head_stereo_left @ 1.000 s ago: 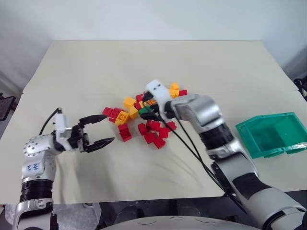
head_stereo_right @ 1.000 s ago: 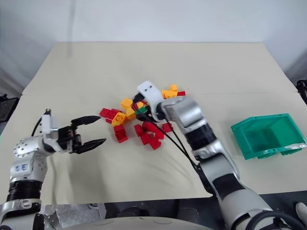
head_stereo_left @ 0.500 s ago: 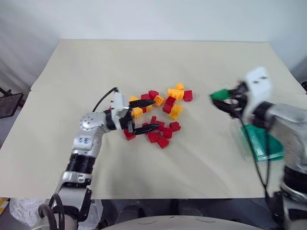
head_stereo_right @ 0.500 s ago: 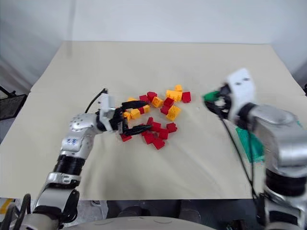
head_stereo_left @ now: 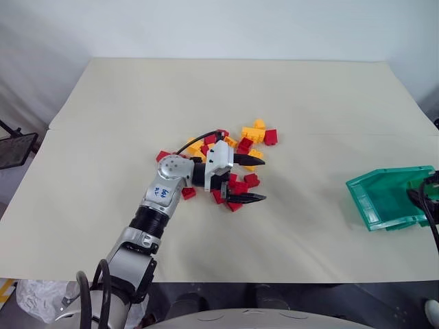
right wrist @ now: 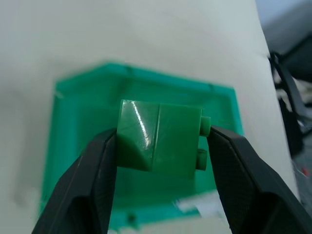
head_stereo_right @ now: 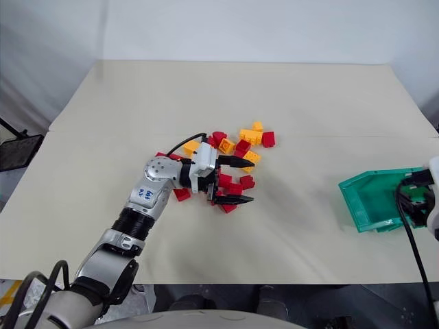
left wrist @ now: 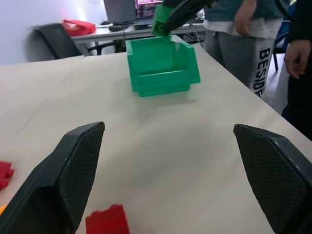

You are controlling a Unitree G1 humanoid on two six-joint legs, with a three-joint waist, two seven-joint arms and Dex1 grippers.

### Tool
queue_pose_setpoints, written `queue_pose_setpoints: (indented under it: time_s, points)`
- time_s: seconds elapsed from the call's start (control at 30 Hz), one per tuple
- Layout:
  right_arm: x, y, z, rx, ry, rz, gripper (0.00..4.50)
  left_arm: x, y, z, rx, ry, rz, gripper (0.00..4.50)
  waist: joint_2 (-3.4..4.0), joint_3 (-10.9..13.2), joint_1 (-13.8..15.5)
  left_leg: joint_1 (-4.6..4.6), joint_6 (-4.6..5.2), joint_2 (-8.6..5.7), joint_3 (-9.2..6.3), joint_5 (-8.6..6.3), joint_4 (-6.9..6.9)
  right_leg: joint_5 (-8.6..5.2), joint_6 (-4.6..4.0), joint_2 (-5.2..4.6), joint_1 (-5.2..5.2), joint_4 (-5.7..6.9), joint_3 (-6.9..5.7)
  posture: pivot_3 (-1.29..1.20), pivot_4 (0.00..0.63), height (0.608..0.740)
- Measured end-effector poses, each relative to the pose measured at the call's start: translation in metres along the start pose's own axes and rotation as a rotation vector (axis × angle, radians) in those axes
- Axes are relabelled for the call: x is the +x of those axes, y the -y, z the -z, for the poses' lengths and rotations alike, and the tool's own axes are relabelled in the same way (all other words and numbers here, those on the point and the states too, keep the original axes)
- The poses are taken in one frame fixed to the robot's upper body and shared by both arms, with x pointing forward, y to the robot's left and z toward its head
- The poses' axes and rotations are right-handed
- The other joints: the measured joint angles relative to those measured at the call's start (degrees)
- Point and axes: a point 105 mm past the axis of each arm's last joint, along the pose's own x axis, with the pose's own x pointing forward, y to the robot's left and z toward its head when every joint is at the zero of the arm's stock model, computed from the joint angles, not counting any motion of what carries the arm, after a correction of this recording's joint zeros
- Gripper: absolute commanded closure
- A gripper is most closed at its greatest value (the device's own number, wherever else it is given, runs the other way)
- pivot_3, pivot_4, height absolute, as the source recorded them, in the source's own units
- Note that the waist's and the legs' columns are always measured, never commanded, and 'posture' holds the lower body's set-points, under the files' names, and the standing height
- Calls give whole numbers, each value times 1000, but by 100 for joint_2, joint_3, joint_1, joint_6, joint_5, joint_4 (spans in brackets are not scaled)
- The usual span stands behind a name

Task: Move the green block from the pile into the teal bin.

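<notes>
The green block (right wrist: 158, 139) is pinched between my right gripper's (right wrist: 161, 146) two black fingers, so that gripper is shut on it. It hangs directly over the open teal bin (right wrist: 73, 126). The left wrist view also shows the green block (left wrist: 160, 19) just above the teal bin's (left wrist: 161, 66) back rim. That teal bin (head_stereo_left: 387, 199) stands at the table's right edge. My left gripper (head_stereo_left: 260, 180) is open and empty, pointing right over the right side of the pile (head_stereo_left: 240, 147) of red and yellow-orange bricks.
In the left wrist view, people (left wrist: 243, 34) stand close to the table's edge beyond the bin. A chair (left wrist: 63, 41) and a desk are behind it. One red brick (left wrist: 107, 222) lies just under my left gripper. A black cable (head_stereo_right: 408, 226) hangs by the bin.
My right gripper has carried the green block from the pile rightwards to above the teal bin. My left gripper, still open, has swung right onto the pile. The head camera has shifted.
</notes>
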Motion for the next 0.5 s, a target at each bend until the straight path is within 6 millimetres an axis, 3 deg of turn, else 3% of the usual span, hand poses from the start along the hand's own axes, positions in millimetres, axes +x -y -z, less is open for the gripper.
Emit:
queue_pose_setpoints:
  time_s: [0.17,0.37,0.5]
  points:
    - [5,1,0,-21,-14,-2,90,4,-3,-5,13,8,18,0,0,0,0,-1,2,-1,-5,1,1,0,0,-2,0,-1,-2,0,150,740]
    - [5,2,-11,-74,2,-17,37,-3,-9,-6,-4,16,-10,0,0,0,8,-5,3,-3,-7,2,5,1,2,-3,0,-2,-3,0,150,740]
    - [-2,-14,-61,-99,195,-162,37,-29,-20,-8,-58,1,-117,0,0,0,-61,0,2,6,-10,2,7,2,0,2,0,1,-2,0,150,740]
